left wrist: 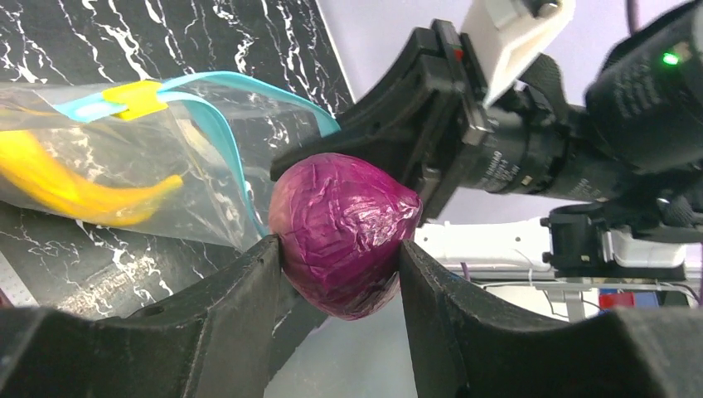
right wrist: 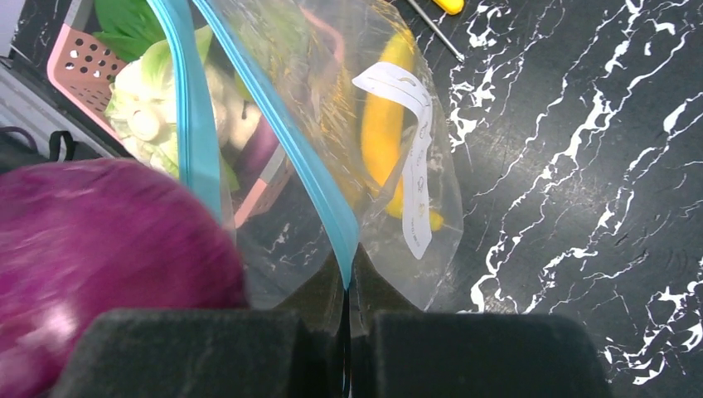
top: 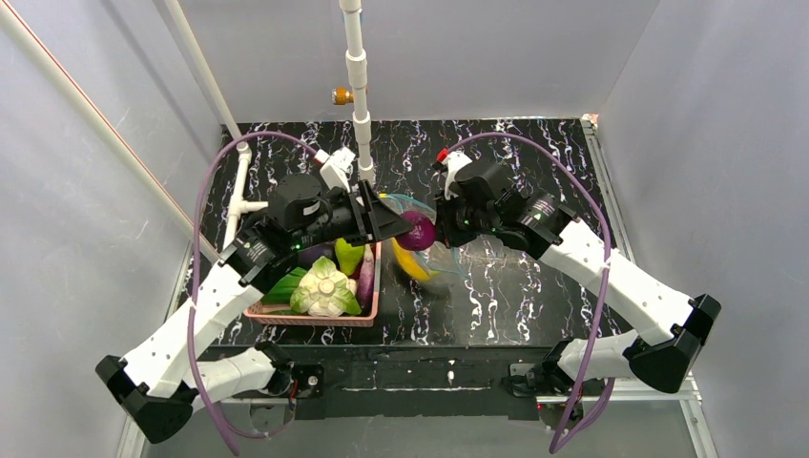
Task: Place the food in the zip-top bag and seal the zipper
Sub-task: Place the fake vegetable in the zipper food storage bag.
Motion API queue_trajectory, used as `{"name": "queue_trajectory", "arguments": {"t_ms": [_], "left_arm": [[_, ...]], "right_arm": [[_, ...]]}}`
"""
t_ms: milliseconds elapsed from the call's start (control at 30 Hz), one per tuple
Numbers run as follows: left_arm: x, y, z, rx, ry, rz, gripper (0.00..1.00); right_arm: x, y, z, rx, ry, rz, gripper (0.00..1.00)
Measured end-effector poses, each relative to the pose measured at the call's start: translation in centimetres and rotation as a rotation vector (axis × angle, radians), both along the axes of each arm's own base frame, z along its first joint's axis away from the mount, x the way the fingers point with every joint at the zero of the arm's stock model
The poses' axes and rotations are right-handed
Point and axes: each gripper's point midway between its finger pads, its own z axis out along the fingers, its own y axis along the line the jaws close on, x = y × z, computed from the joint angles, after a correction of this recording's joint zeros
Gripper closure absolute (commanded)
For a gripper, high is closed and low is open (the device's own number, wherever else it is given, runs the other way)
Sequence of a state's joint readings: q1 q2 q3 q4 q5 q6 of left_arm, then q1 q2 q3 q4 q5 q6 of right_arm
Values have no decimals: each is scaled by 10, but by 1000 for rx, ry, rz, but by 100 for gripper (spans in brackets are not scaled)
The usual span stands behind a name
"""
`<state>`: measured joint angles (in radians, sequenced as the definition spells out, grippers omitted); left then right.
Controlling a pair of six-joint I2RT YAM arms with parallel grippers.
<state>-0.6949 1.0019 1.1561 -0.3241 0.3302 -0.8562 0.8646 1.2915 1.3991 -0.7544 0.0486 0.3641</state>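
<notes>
The dark red-purple piece (left wrist: 340, 220) is hanging just outside the zip-top bag (left wrist: 207, 191), right beside its gaping mouth; the left gripper (left wrist: 341, 253) is clamping it at mid-spread, both fingers pressing its sides; the right gripper (right wrist: 348, 282) is pinching the zipper (right wrist: 323, 191) with jaws together, propping the bag open; the long yellow piece (left wrist: 58, 182) is lying inside the bag.

Two pincers (left pincer (left wrist: 340, 249), right pincer (right wrist: 348, 282)), one zip-top bag (right wrist: 290, 99), one pink basket (top: 305, 318), one purple vegetable (left wrist: 344, 224), one yellow fruit (left wrist: 50, 178).
</notes>
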Motion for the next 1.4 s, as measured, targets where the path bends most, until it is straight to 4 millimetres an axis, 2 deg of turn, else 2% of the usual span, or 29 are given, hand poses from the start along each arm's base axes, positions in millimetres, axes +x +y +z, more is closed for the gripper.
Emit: {"name": "queue_trajectory", "arguments": {"t_ms": [100, 267, 400, 533, 633, 733, 800, 1000, 1267, 1400], "left_arm": [[8, -5, -11, 27, 10, 5, 100], [20, -10, -41, 104, 77, 32, 100], [23, 0, -72, 225, 162, 102, 100], [24, 7, -88, 306, 224, 148, 100], [24, 8, -96, 331, 259, 165, 87], [24, 5, -101, 339, 283, 167, 56], [25, 1, -102, 339, 291, 163, 44], [22, -8, -95, 314, 286, 136, 27], [11, -5, -63, 236, 201, 94, 21], [-1, 3, -38, 185, 128, 69, 12]], "right_arm": [[-2, 2, 0, 8, 9, 7, 99], [-2, 0, -1, 1, 10, 3, 99], [-3, 2, -1, -1, 6, 6, 99], [-6, 5, 0, 2, 3, 16, 99], [-5, 5, 1, 5, -2, 15, 99], [-4, 6, 2, 10, -7, 15, 99], [-3, 7, 3, 15, -11, 15, 99], [-2, 7, 3, 15, -17, 10, 99], [-2, 6, -2, 7, -14, 6, 99], [-2, 2, -7, -6, -14, -3, 99]]}}
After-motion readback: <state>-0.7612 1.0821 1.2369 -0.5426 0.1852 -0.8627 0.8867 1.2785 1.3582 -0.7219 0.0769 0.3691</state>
